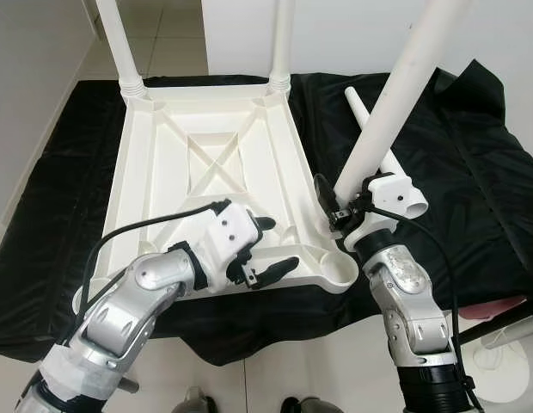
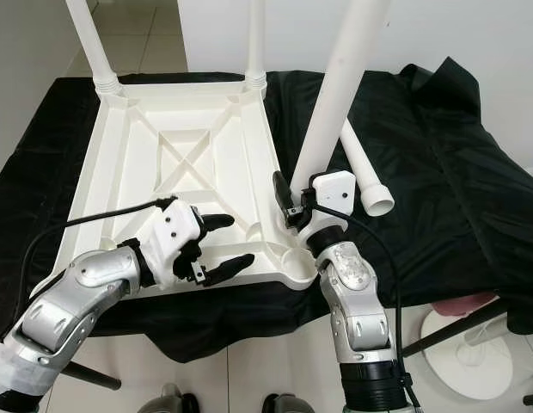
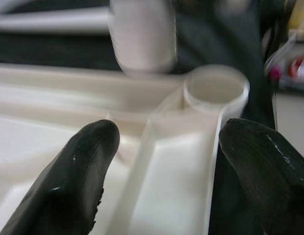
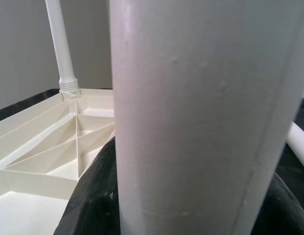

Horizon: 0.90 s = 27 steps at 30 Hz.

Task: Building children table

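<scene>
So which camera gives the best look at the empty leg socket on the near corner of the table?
The left wrist view: the socket sits close up between the open left gripper, its round rim and hollow plain. Both eye views show it small, at the tabletop's corner below the leg in the right gripper.

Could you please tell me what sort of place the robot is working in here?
Probably a room in a home: a pale tiled floor, white walls, and a black cloth spread under the upturned white table.
</scene>
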Tool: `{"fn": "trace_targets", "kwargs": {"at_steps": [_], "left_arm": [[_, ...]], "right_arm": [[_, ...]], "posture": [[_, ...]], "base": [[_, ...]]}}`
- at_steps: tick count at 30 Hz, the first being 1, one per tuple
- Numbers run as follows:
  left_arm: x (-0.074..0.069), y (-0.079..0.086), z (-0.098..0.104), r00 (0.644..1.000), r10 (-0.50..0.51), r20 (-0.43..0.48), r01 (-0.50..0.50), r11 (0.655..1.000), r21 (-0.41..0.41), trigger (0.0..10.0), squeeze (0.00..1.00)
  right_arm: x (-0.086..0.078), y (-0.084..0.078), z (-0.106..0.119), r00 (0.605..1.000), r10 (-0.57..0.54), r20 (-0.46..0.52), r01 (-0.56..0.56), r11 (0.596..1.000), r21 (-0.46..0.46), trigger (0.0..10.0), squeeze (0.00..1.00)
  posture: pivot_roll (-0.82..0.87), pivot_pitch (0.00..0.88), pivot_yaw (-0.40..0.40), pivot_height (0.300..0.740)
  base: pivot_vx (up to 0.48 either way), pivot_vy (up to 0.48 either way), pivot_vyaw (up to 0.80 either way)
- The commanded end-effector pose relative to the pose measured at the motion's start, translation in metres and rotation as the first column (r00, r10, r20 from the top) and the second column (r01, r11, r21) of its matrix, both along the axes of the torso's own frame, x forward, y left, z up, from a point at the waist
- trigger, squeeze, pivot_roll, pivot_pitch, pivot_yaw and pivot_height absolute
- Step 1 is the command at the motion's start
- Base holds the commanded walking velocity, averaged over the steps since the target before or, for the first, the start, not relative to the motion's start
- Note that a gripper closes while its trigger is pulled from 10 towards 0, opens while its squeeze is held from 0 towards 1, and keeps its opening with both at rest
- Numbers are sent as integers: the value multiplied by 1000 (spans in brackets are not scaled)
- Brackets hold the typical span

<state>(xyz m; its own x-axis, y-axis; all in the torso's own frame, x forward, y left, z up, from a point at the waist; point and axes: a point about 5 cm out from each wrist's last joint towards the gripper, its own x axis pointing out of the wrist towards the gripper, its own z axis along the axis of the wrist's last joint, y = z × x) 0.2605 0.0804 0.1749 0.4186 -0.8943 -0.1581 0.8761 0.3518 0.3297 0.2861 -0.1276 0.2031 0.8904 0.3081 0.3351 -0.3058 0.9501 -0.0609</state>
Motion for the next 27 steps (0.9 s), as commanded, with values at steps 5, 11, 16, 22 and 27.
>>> {"fn": "trace_targets", "kwargs": {"at_steps": [5,11,16,22,27], "left_arm": [[6,0,-18,1000,2,-16,0,994,108,10000,0],[14,-4,-32,999,33,-20,-29,982,187,10000,0],[21,-5,-35,998,61,-19,-56,980,193,10000,0],[34,-9,-39,994,106,-4,-103,977,189,10000,0],[53,-8,-41,984,172,47,-178,962,206,10000,0]], "right_arm": [[-2,-3,5,1000,-4,29,4,1000,-6,10000,0],[-6,-5,5,999,-9,31,9,1000,-9,10000,0],[-8,-5,6,999,-8,33,8,1000,-3,10000,0],[-12,-4,4,1000,-4,31,3,1000,13,10000,0],[-13,-2,-1,1000,-6,21,5,1000,25,10000,0]], "posture": [[-16,127,-18,740],[-29,131,-6,740],[-38,132,1,740],[-38,134,2,740],[-38,132,3,740]], "base": [[0,0,0],[0,0,0],[0,0,0],[0,0,0],[0,0,0]]}}
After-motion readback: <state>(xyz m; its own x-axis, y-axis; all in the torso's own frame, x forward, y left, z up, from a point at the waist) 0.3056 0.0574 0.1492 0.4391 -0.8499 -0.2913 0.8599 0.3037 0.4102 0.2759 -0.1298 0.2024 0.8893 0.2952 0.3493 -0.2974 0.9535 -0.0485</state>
